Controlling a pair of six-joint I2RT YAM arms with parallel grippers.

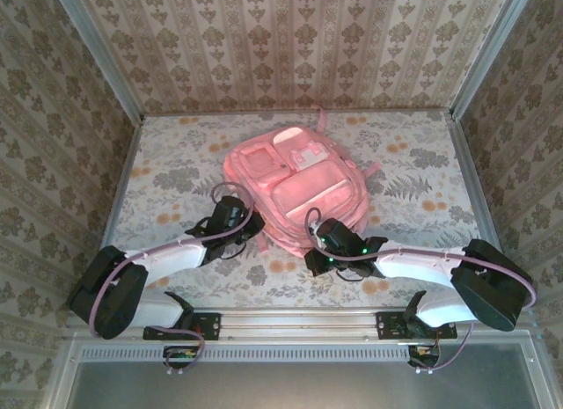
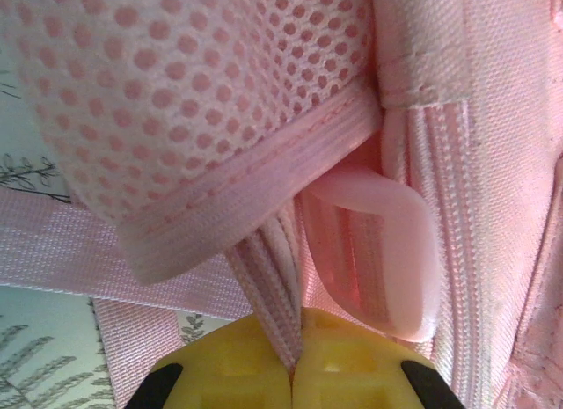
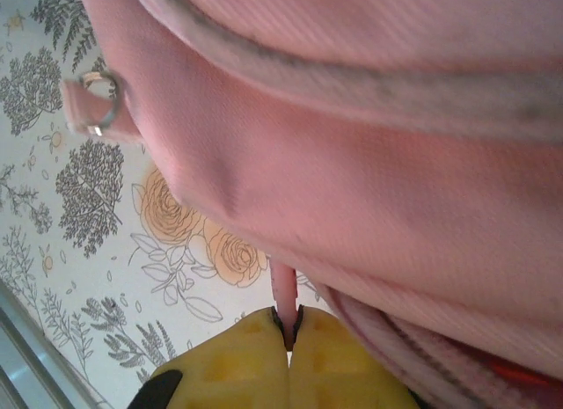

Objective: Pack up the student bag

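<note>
The left gripper (image 2: 295, 361) is shown with its yellow fingertips pressed together on a narrow pink webbing strap (image 2: 268, 286). The strap runs up under a mesh panel (image 2: 202, 101), and a pale plastic buckle (image 2: 400, 251) sits just beside it. The right gripper (image 3: 288, 332) is likewise closed, on a thin pink tab (image 3: 283, 295) hanging from the bag's edge; whether this is a zip pull cannot be told. A small metal ring (image 3: 98, 114) on a fabric loop is seen off to one side. From above, the student bag (image 1: 295, 185) is shown lying flat, front pockets upward, in the middle of the floral-covered table (image 1: 422, 180), with the left arm at its near-left corner and the right arm at its near-right corner. Only a gap along the zip is seen, so packing is judged barely begun. The risk is judged to lie in the thin grips. The strap or tab could slip from the pads if pulled sideways, and the soft bag could be dragged across the cloth rather than opened if the two pulls are not opposed.
</note>
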